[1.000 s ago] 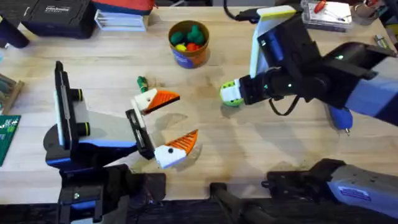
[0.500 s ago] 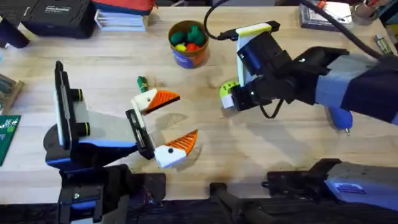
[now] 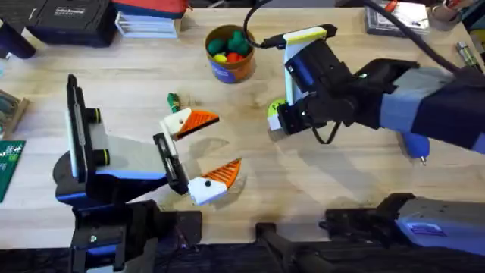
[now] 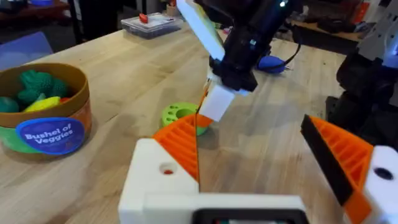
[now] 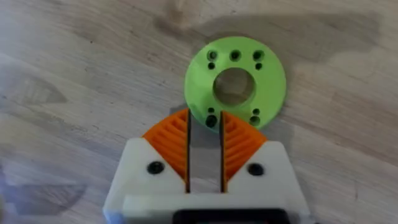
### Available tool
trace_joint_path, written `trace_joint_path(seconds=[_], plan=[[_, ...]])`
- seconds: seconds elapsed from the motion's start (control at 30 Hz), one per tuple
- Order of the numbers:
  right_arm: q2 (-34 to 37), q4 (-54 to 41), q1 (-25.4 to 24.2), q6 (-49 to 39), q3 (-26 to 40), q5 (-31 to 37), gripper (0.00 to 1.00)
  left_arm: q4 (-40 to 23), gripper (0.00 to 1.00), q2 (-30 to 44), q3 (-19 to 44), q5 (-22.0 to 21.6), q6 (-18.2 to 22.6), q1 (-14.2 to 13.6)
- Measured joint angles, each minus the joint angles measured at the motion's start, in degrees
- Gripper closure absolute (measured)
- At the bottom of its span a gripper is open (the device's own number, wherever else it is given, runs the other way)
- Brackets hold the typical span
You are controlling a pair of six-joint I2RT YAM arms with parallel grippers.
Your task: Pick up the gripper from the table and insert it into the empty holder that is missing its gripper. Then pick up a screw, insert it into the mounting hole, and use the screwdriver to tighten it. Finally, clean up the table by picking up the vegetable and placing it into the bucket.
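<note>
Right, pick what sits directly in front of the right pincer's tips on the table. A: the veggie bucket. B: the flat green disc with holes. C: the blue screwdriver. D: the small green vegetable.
B: in the right wrist view the right pincer points straight at the flat green disc, its orange pads at the disc's near edge.

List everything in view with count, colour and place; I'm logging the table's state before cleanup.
Bucket: one, orange-brown rim, blue band, holding toy vegetables; far centre of table.
Vegetable: one, small, green; on the table left of centre, beyond the left gripper.
Disc: one, green, with holes; flat on the table at the right gripper's tips.
Screwdriver: one, blue; right side, partly under the right arm.
Case: one, black; far left.
Table: one, light wood.
Left gripper: white with orange pads, open, left of centre.
Right gripper: white with orange pads, nearly closed, over the disc's edge.
</note>
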Motion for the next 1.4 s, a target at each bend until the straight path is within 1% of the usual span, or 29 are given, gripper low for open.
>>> trace_joint_path(seconds=[0.1,0.13,0.23,0.47,0.6,0.67,0.87,1.0,1.07,1.13,1.27,1.33,1.4], plan=[[1.14,0.17,0.00,-0.02,0.10,0.32,0.797,0.00,0.015,-0.02,0.00,0.00,-0.02,0.00],[1.19,0.20,0.00,0.00,0.16,0.43,0.830,0.00,0.015,0.00,0.00,0.00,0.00,0.00],[1.28,0.42,-0.02,0.15,0.20,1.20,0.984,0.00,0.016,-0.02,0.00,0.00,0.00,0.00],[1.52,0.36,0.00,0.18,0.36,1.25,0.993,0.00,0.016,0.00,0.00,0.00,-0.02,0.00],[1.52,-3.52,0.00,-0.09,1.99,1.22,0.993,0.00,0.015,-0.02,0.00,0.00,0.00,0.00],[1.52,-6.83,0.00,-0.51,4.45,1.20,0.993,0.00,0.016,-0.02,0.00,0.00,-0.02,0.00],[1.51,-16.05,1.02,-1.85,17.25,0.99,0.994,0.00,0.015,-0.01,0.00,0.00,-0.02,0.00],[1.63,-22.17,4.30,-3.39,27.21,0.93,0.994,0.00,0.015,-0.02,0.00,0.02,-0.02,0.00],[2.37,-25.91,6.33,-3.52,33.26,0.77,0.994,0.00,0.015,-0.02,0.00,0.04,-0.02,0.00],[4.13,-29.70,8.02,-3.50,39.41,0.03,0.994,-0.02,0.015,0.00,0.00,0.13,-0.02,0.00],[10.76,-36.19,11.47,-3.46,51.83,-2.60,0.994,-0.02,0.015,-0.02,0.00,0.22,0.00,0.00],[14.46,-37.71,13.44,-3.49,56.47,-3.49,0.994,-0.02,0.015,-0.02,0.00,0.22,-0.02,0.00],[17.71,-37.82,15.68,-3.50,59.61,-4.11,0.994,-0.02,0.015,-0.02,0.00,0.22,-0.02,0.00]])
